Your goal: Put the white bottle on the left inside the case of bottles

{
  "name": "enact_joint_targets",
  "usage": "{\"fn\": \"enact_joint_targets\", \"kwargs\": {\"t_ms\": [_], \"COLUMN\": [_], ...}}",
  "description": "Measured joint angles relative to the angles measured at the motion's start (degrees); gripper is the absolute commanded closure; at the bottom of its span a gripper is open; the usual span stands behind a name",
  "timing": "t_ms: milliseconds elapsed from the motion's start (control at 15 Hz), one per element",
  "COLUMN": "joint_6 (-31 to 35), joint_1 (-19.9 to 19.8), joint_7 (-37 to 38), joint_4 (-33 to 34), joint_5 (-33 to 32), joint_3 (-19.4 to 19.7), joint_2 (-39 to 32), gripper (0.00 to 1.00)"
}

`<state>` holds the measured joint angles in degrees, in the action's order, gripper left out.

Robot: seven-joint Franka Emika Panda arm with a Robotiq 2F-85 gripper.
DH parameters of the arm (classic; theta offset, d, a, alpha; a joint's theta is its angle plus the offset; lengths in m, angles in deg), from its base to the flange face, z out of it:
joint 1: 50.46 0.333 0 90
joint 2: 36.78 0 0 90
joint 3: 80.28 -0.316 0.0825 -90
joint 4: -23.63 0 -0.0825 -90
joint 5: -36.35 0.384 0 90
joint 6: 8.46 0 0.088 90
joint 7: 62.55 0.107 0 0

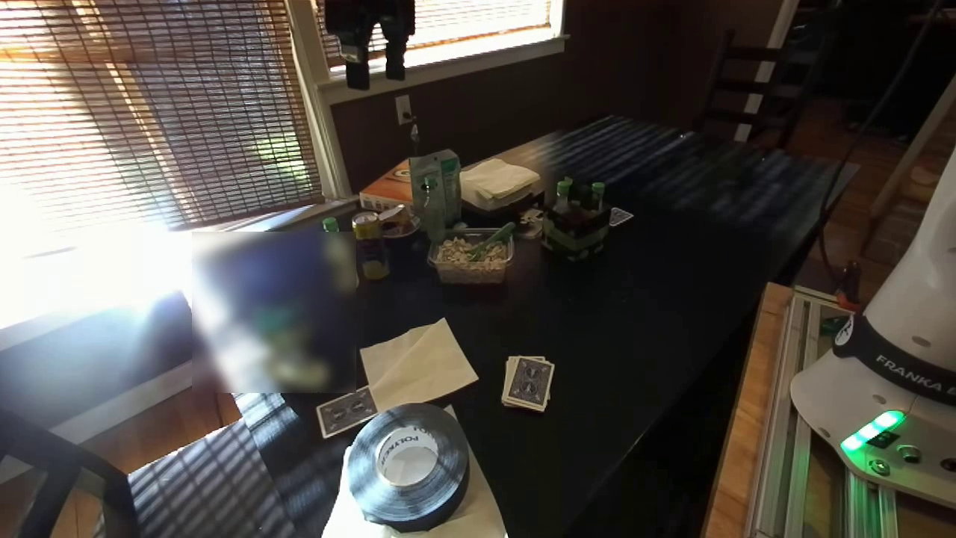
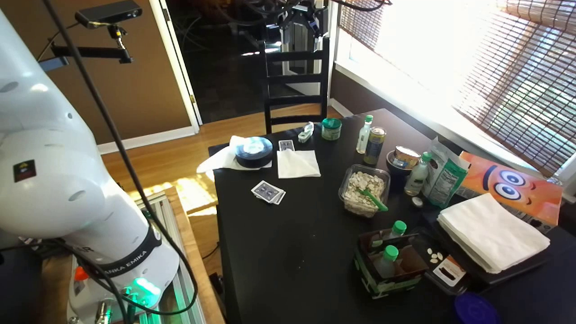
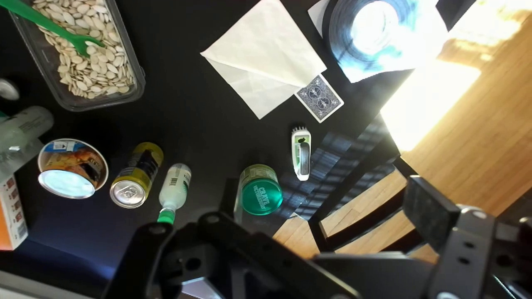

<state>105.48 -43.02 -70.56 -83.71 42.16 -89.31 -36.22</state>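
The white bottle (image 2: pixel 363 138) stands upright with a green cap beside a yellow-topped can in an exterior view. In an exterior view a blurred patch hides most of this white bottle (image 1: pixel 331 224). The wrist view shows the white bottle (image 3: pixel 175 189) at lower left, left of the jaws. The case of bottles (image 2: pixel 393 285) is a low dark carton holding green-capped bottles with some compartments vacant; the case (image 1: pixel 575 243) also shows in an exterior view. My gripper (image 1: pixel 377 71) is high above the table (image 2: pixel 300 33). In the wrist view its fingers (image 3: pixel 328 203) are wide apart with nothing between.
Close to the white bottle are the can (image 2: pixel 374 146), a bowl with a cup (image 2: pixel 405 158) and a green-lidded jar (image 2: pixel 331 129). A second whitish bottle (image 2: pixel 417 177) stands by a pouch (image 2: pixel 445 175). A seed tub (image 2: pixel 364 191) lies between bottle and case; napkins (image 2: pixel 492 231) sit beyond.
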Motion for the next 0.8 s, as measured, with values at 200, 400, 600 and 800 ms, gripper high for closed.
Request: {"fn": "enact_joint_targets", "kwargs": {"t_ms": [200, 400, 600, 800], "joint_6": [-0.1, 0.1, 0.9, 0.3], "joint_1": [0.2, 0.2, 0.0, -0.7], "joint_7": [0.0, 0.1, 1.6, 0.2], "joint_4": [0.2, 0.3, 3.6, 11.5], "joint_5": [0.0, 0.0, -1.4, -4.7], "joint_3": [0.0, 0.0, 0.7, 2.1], "joint_2": [0.0, -0.2, -4.2, -13.0], "gripper": [0.00, 0.00, 0.00, 0.00]}}
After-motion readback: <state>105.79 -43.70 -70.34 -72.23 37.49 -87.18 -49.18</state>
